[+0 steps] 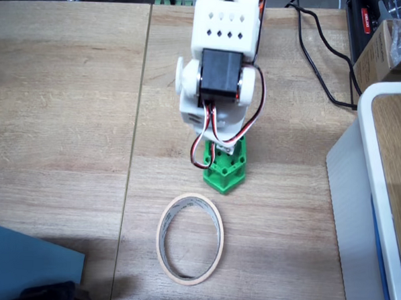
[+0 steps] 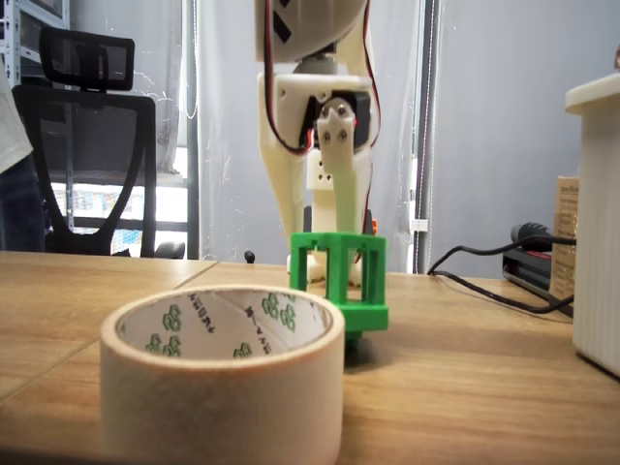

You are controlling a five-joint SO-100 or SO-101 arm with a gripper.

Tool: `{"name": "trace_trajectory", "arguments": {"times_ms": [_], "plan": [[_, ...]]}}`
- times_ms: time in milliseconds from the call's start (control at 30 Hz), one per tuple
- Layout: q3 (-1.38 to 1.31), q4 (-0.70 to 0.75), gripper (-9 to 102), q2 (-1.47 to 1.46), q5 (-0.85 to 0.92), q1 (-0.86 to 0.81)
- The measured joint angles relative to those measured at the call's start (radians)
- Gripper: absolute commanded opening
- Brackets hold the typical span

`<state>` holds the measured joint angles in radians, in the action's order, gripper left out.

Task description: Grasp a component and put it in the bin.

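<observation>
Component [image 1: 228,170]: bright green plastic block, open-sided, with round holes on top in the top-down fixed view. In the low fixed view [image 2: 339,281] it stands upright, long axis vertical, resting on the wood-grain table [image 1: 68,116]. Gripper [image 2: 334,254]: white printed fingers closing on the component. Bin [image 1: 190,238]: thin beige oval ring with green print inside, near the component, apart from it. White container [image 1: 379,200] at the right edge.

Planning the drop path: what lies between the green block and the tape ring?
Nothing: in a fixed view, only bare wooden table separates the green block from the tape ring.
</observation>
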<state>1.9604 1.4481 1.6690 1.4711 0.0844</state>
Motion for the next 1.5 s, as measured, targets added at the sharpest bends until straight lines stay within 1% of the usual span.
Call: {"name": "trace_trajectory", "arguments": {"times_ms": [200, 300, 533, 600, 667, 800, 933, 1167, 1500], "plan": [[0.0, -0.002, 3, 0.0, 0.0, 0.002], [0.0, -0.037, 0, 0.0, 0.008, 0.002], [-0.005, -0.242, 0, 0.0, 0.009, 0.002], [-0.005, -0.278, 0, 0.0, 0.009, 0.002], [-0.005, -0.282, 0, 0.0, 0.009, 0.002], [-0.005, -0.253, 0, 0.009, 0.009, 0.002], [-0.003, -0.15, 0, 0.077, 0.005, 0.005], [-0.003, -0.014, 0, 0.245, 0.008, 0.123], [-0.003, 0.009, 0, 0.357, 0.006, 0.14]]}}
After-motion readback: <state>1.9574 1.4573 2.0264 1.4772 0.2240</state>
